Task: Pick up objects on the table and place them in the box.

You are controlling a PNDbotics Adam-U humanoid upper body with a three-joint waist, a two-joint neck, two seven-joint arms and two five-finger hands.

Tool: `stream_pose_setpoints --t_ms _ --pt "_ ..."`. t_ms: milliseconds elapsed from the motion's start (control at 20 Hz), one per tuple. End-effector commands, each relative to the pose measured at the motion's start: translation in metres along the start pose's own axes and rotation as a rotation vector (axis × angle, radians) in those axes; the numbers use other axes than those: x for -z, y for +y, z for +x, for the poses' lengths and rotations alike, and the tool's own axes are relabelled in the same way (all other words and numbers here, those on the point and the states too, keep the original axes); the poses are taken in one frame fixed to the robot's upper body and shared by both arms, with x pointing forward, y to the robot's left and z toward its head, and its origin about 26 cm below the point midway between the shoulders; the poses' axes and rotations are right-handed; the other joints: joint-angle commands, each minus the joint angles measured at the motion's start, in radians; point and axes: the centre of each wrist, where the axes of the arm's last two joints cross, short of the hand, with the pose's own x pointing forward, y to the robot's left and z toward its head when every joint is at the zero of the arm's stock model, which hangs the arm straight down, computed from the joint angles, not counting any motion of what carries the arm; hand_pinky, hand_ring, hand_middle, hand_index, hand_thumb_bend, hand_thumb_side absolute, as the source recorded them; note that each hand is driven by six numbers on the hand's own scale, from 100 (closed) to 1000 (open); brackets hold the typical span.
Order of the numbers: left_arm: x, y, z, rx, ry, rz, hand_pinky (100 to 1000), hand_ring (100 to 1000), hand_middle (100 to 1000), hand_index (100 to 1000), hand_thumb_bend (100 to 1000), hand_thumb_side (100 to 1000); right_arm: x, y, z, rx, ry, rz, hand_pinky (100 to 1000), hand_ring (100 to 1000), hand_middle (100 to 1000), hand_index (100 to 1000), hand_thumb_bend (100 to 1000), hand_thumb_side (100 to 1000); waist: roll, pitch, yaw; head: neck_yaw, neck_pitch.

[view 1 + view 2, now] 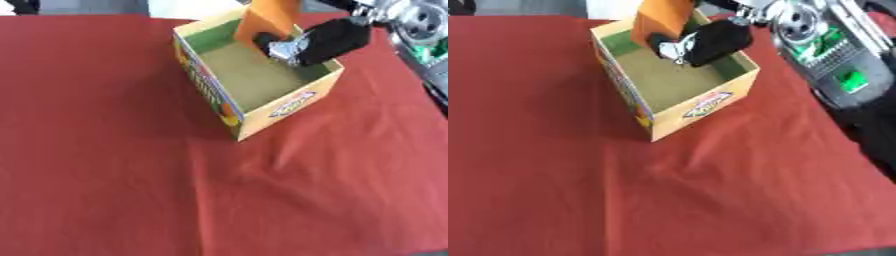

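One orange object (267, 17) is in your right hand (306, 42), fingers curled round it, held upright over the far corner of the open box (284, 107) on the red counter (105, 175) — above the walls so it can drop in — left hand unseen.

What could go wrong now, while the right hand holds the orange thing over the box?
1. The orange thing stands tall above the box, leaning at the far wall. If released here, it might tip out over the rim instead of falling in.
2. The right hand is well above the walls, over the far part of the box. If it dips while pulling back, it may catch the wall and drag or tilt the box on the red cloth.
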Motion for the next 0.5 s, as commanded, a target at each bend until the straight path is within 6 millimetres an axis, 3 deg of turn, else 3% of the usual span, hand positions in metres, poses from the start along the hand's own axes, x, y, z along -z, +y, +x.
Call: stream_pose_setpoints --t_ms 50,500 --pt "0.009 0.007 0.005 0.015 -0.038 -0.021 765 761 788 865 358 1000 0.011 -0.007 -0.007 -0.018 0.049 -0.010 746 617 622 767 141 500 0.000 -0.010 0.008 -0.014 -0.023" --pt "0.015 0.007 0.007 0.010 -0.063 -0.018 765 761 791 866 350 1000 0.044 0.018 -0.035 -0.029 0.153 0.049 748 629 630 773 155 489 -0.014 0.025 0.049 -0.048 -0.054"
